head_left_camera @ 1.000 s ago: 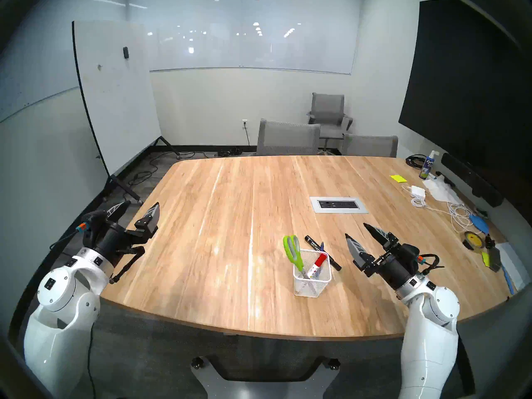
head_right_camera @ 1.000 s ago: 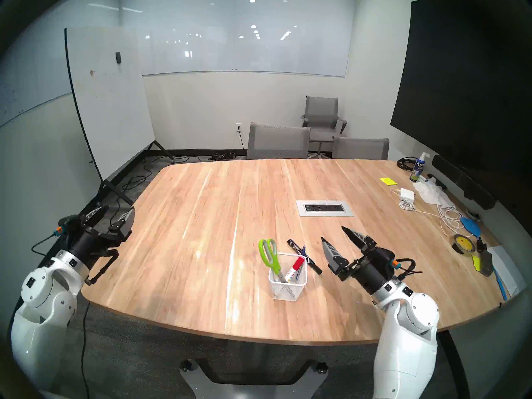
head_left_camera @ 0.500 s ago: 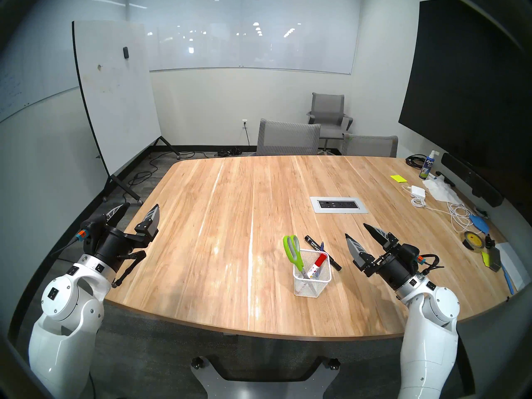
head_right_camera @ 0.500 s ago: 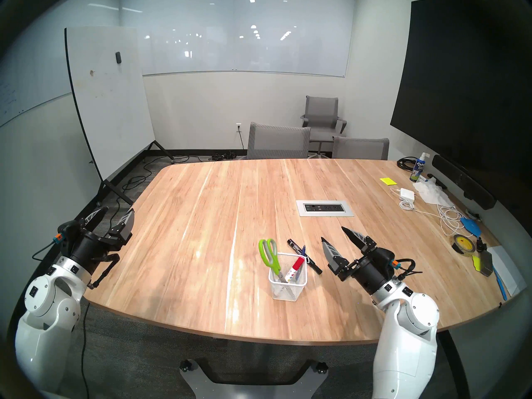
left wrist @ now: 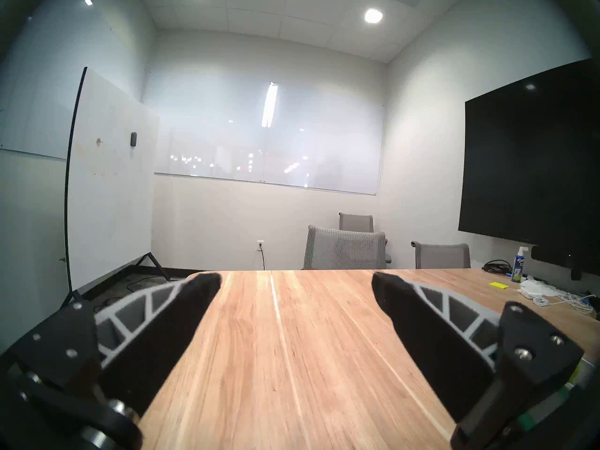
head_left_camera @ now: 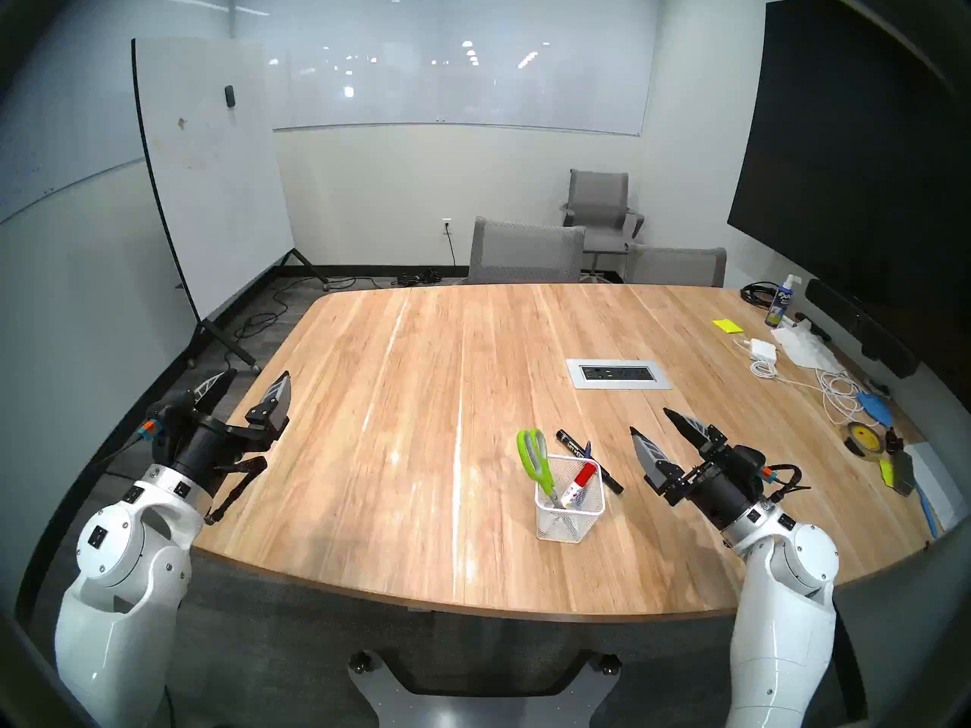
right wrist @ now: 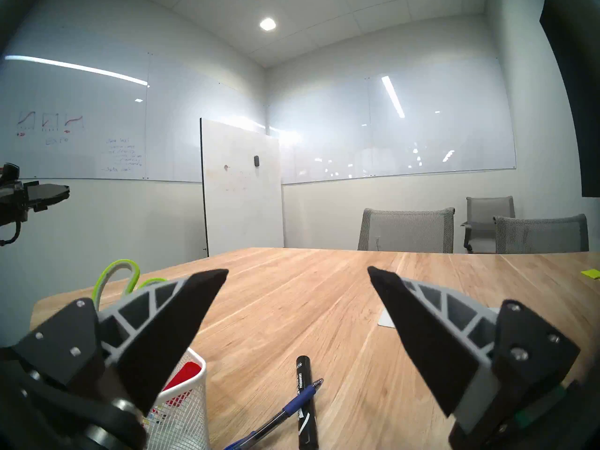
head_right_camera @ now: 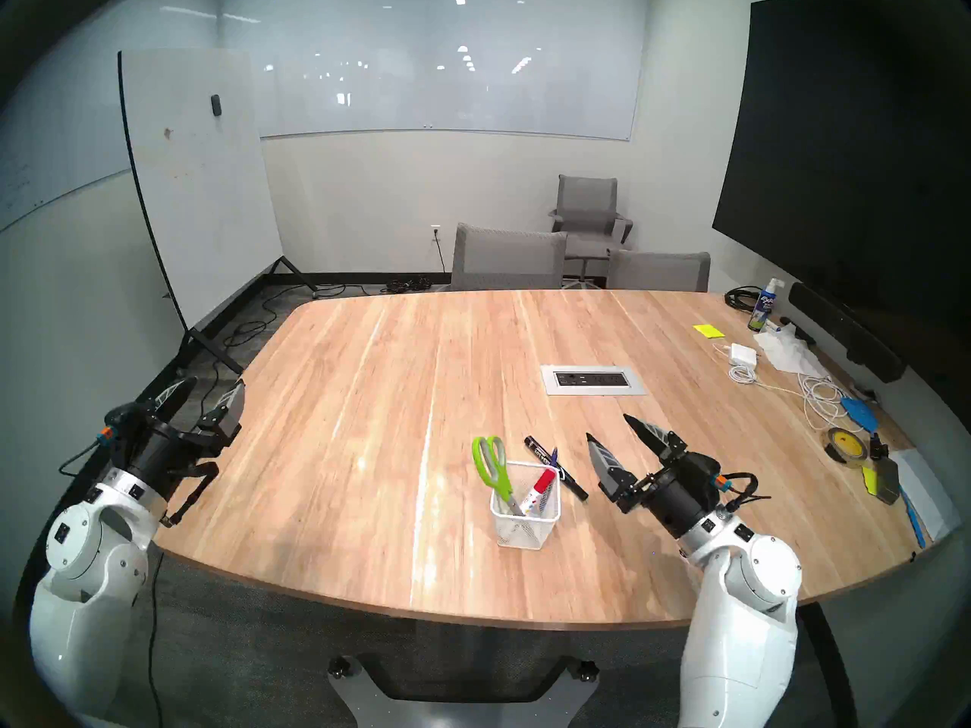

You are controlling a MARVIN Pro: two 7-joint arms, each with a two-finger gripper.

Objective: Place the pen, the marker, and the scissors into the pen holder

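The white mesh pen holder (head_left_camera: 570,522) stands on the wooden table (head_left_camera: 399,396) near its front right. In it stand the green-handled scissors (head_left_camera: 532,448), blades down, and a red-capped marker (head_left_camera: 582,479). A black marker (head_left_camera: 572,447) lies on the table just behind the holder, with the slim blue pen (head_left_camera: 587,447) lying against it. In the right wrist view the pen (right wrist: 292,404) and the black marker (right wrist: 303,397) lie below my open right gripper (right wrist: 297,270), with the holder (right wrist: 181,417) at its left. My right gripper (head_left_camera: 650,421) hovers right of them, empty. My left gripper (head_left_camera: 258,374) hangs open and empty at the table's left edge.
A grey outlet panel (head_left_camera: 619,374) is set into the table beyond the right gripper. Along the right edge lie cables (head_left_camera: 835,396), a charger (head_left_camera: 763,347), a tape roll (head_left_camera: 861,435) and a spray bottle (head_left_camera: 780,301). Chairs (head_left_camera: 525,251) stand at the far edge.
My left arm has shifted slightly to the right, its gripper staying open. The right arm and the objects have not moved.
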